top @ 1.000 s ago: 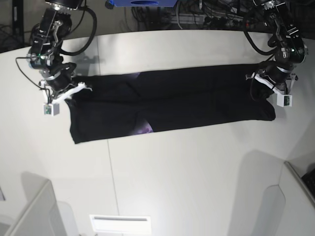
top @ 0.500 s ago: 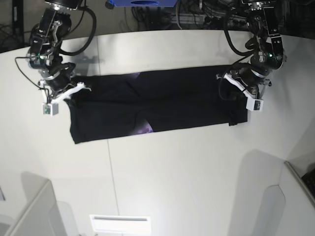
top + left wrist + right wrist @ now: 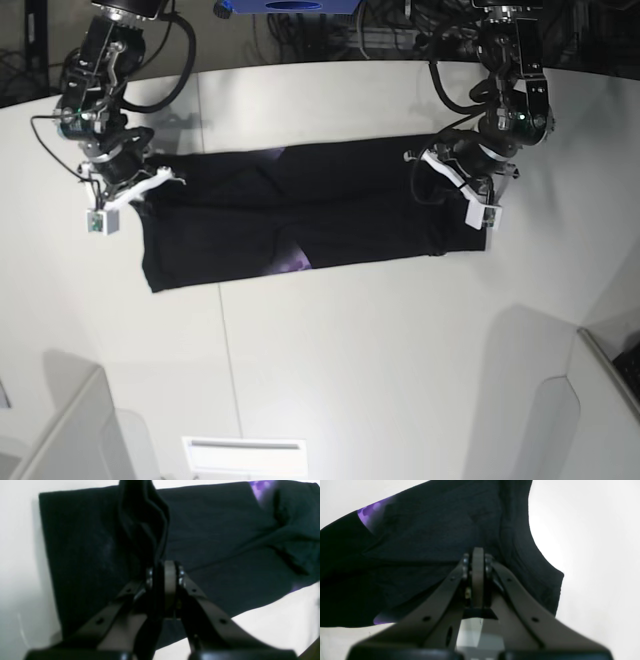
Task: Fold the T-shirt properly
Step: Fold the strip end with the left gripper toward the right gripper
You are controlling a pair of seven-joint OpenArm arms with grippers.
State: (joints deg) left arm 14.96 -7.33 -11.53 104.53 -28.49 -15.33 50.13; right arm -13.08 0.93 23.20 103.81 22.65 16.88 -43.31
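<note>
In the base view, the right pincer [image 3: 150,182] sits at the left end of the black T-shirt [image 3: 320,215], which lies in a long band across the white worktop [image 3: 380,350]; its jaws are clenched, though what cloth they catch is hidden beneath them. A sliver of purple print [image 3: 293,263] peeks from the lower fold. At the right end the left pincer [image 3: 455,180] grasps a lifted bunch of T-shirt, its fingertips buried in dark folds.
</note>
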